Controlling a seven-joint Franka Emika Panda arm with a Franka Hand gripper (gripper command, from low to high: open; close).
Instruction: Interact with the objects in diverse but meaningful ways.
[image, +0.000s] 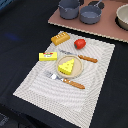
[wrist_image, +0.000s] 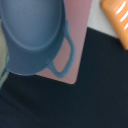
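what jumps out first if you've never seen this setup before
The eye lands on the yellow holed cheese wedge sitting on a small plate in the middle of a pale striped placemat, flanked by a fork and a knife. Around it lie the golden bread loaf, the red fruit and the yellow box with red marks. In the wrist view, a grey two-handled pot on a pink board takes up the upper left.
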